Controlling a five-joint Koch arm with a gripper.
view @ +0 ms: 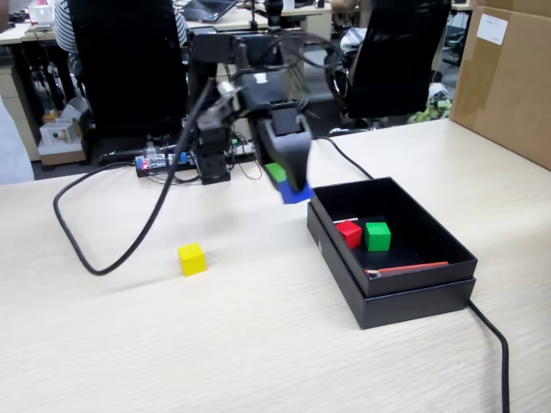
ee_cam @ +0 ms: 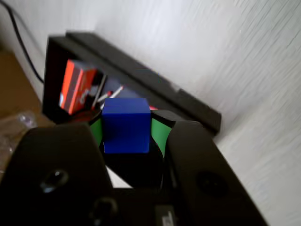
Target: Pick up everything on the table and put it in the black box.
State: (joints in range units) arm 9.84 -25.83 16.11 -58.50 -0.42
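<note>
Near the middle of the fixed view the arm hangs over the table (view: 258,344), its gripper (view: 291,182) closed around the blue cube (view: 297,194), which is lifted clear of the wood just left of the black box (view: 413,297). The wrist view shows the grip plainly — the gripper (ee_cam: 126,129) has the blue cube (ee_cam: 125,125) wedged between two green-lined fingers (ee_cam: 160,134), and beyond it, in the upper left of that frame, lies the black box (ee_cam: 155,82), blurred.

The box sits at centre right of the fixed view. Inside it, toward its far left corner, the red cube (view: 349,233) and the green cube (view: 377,236) rest just beside each other, and a thin red strip (view: 411,268) runs along the near inner edge. The yellow cube (view: 192,258) lies alone on the pale wood at left of centre, well apart from the box.

A thick black cable (view: 103,249) loops across the left of the table, and another runs off the lower right past the box. At the upper right edge stands a brown carton (view: 508,77) — behind the arm, two black office chairs (view: 129,69).
</note>
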